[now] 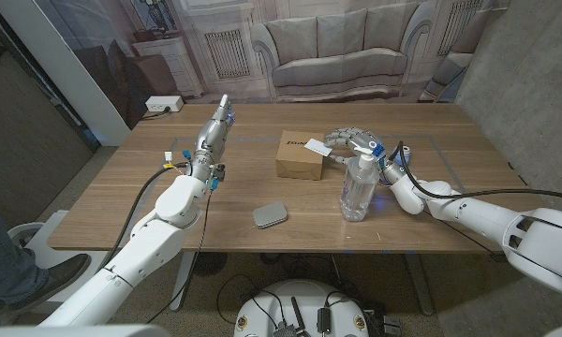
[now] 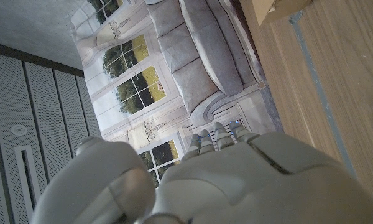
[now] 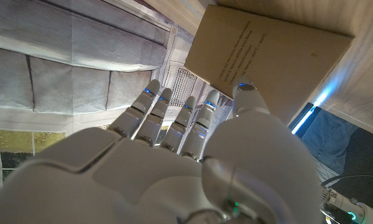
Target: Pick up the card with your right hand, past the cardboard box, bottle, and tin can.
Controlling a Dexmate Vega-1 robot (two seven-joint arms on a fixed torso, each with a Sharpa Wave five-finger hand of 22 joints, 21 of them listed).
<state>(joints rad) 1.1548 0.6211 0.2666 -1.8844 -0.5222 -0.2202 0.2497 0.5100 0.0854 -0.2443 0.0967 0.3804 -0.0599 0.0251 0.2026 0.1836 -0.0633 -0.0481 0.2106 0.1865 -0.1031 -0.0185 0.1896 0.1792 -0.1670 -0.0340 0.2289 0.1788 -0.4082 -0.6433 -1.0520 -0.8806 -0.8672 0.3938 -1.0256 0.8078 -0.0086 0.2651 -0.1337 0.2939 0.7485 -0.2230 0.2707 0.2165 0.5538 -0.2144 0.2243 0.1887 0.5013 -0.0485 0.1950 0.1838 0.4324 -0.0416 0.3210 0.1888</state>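
A white card (image 1: 316, 145) lies on top of the cardboard box (image 1: 299, 156) at the table's middle. My right hand (image 1: 348, 139) reaches in from the right, its fingers stretched out close to the card's right edge, and holds nothing. In the right wrist view its fingers (image 3: 174, 118) point straight at the box (image 3: 267, 50). The clear bottle (image 1: 358, 188) stands just in front of my right wrist. A flat grey tin can (image 1: 270, 214) lies nearer the front edge. My left hand (image 1: 215, 126) is raised at the left, fingers straight and together (image 2: 217, 140), empty.
The wooden table (image 1: 122, 206) has bare wood on its left half and front right. A white box (image 1: 163, 104) sits beyond the far left corner. A sofa backdrop (image 1: 337, 47) hangs behind the table.
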